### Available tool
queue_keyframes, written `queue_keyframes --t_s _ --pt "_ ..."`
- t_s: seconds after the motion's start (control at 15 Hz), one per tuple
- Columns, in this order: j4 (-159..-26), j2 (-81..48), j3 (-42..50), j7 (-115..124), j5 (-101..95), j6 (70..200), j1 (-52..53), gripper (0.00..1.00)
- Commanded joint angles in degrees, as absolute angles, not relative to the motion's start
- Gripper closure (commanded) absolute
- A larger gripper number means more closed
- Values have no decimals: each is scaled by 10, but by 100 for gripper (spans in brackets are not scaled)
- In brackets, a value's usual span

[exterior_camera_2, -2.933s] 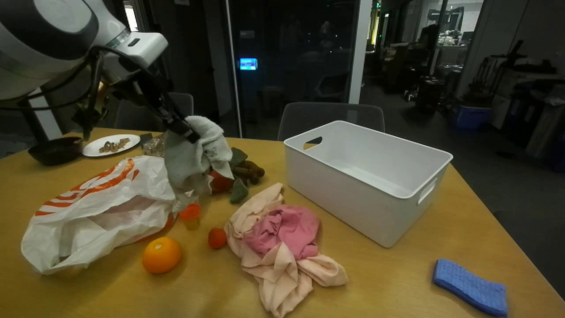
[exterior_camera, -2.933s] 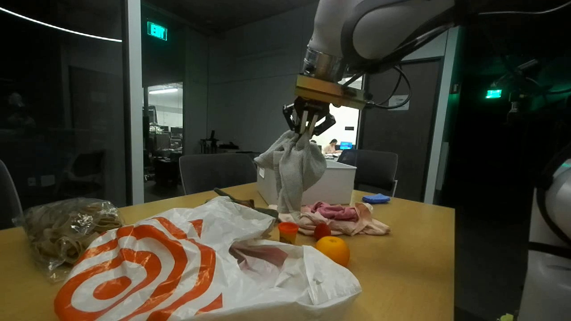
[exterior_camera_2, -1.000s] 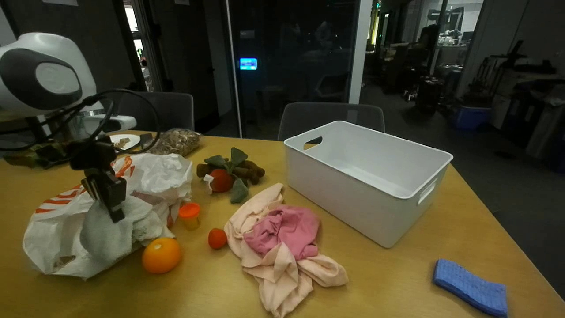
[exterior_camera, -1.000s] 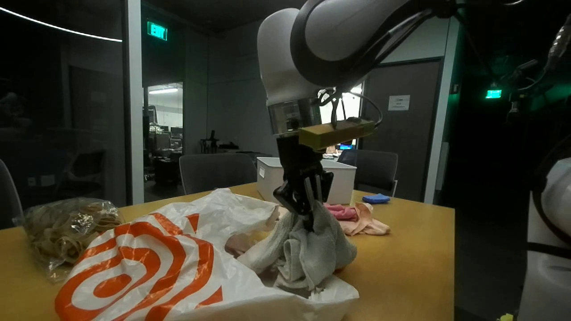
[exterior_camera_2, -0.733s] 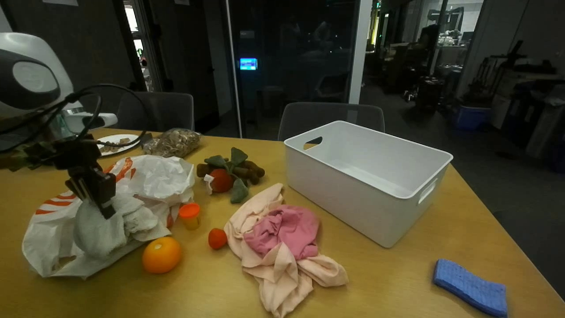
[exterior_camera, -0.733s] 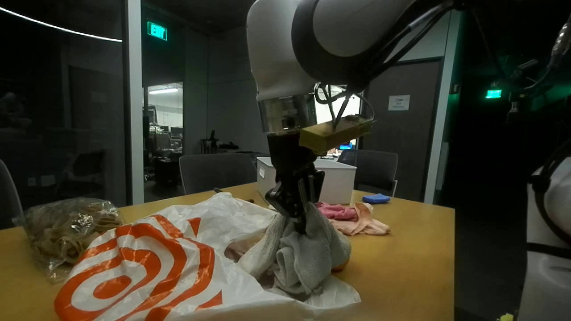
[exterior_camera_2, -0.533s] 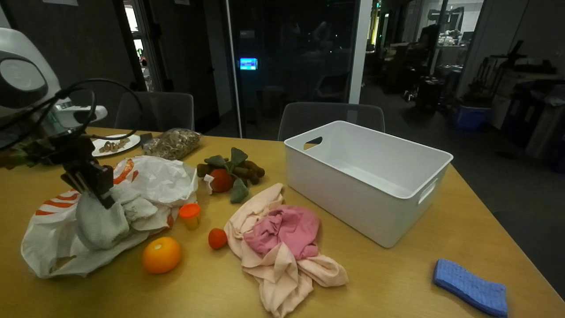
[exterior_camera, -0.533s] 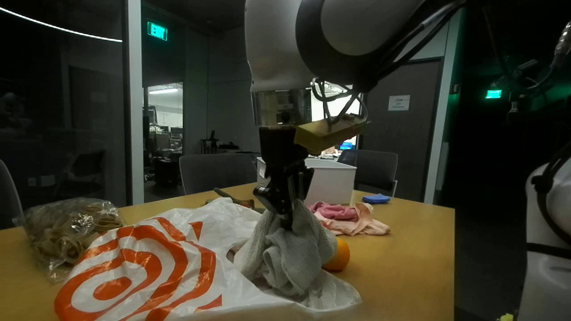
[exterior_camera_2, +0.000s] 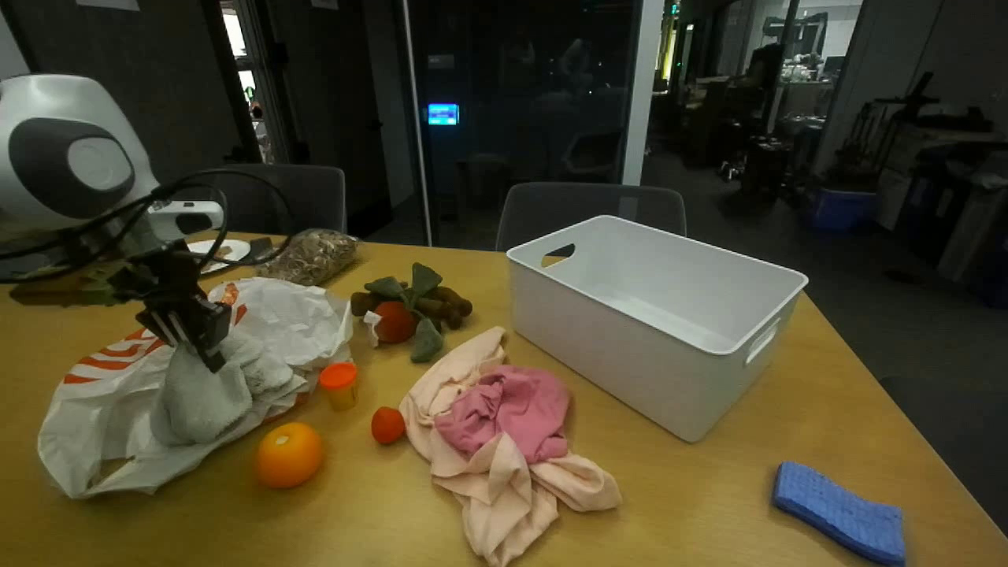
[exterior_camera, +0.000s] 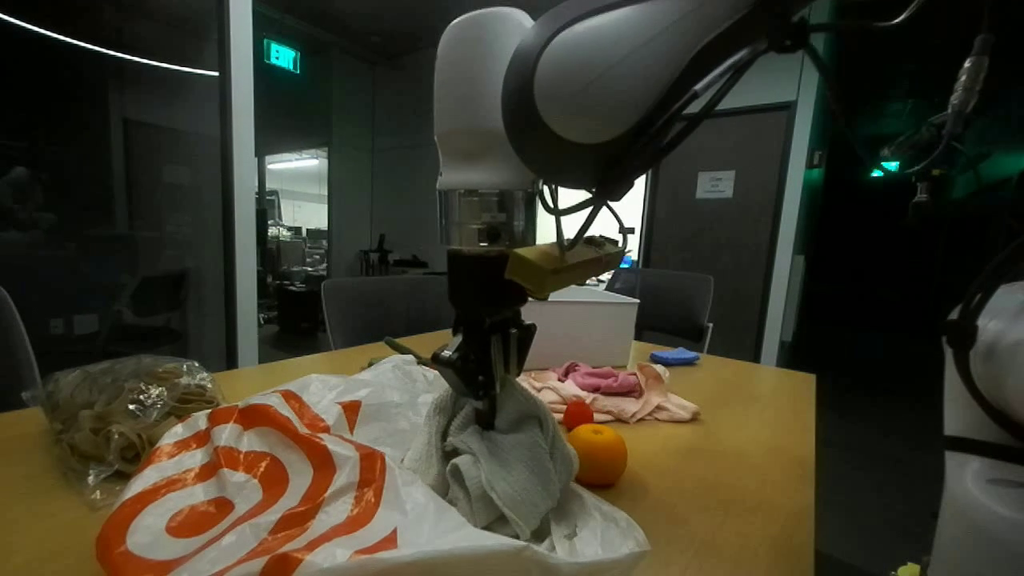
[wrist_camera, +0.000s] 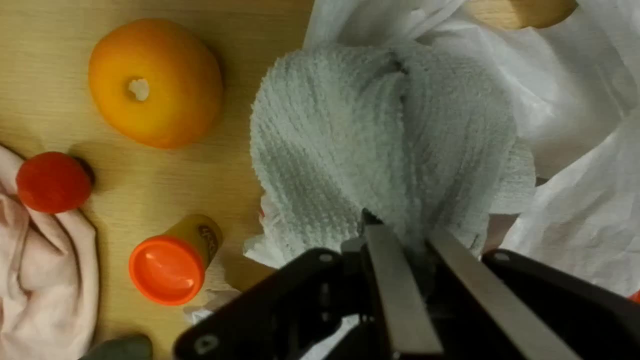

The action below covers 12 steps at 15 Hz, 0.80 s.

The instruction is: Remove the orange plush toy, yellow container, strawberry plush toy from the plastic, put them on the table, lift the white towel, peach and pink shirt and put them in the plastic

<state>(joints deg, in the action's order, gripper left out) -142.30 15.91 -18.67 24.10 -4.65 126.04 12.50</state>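
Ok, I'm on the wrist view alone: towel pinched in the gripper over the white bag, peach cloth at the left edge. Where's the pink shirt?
Observer: In an exterior view, the pink shirt lies bunched on top of the peach cloth.
Operator: Got it. Anything close by that my picture misses?
Observer: Yes, in an exterior view a filled clear bag lies right by the white bag; whether they touch, I can't tell.
Operator: And if I swing over to the pink shirt next, anything tall behind it?
Observer: Yes, in both exterior views a white bin stands behind it.
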Motion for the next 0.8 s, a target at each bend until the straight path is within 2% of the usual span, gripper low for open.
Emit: queue_keyframes --t_s 0.0,0.33,0.73 --pt "-1383 111 -168 187 -13 1216 129 93" --pt "-1366 102 -163 97 61 1166 148 94" --pt "-1356 122 -157 32 123 1177 164 94"
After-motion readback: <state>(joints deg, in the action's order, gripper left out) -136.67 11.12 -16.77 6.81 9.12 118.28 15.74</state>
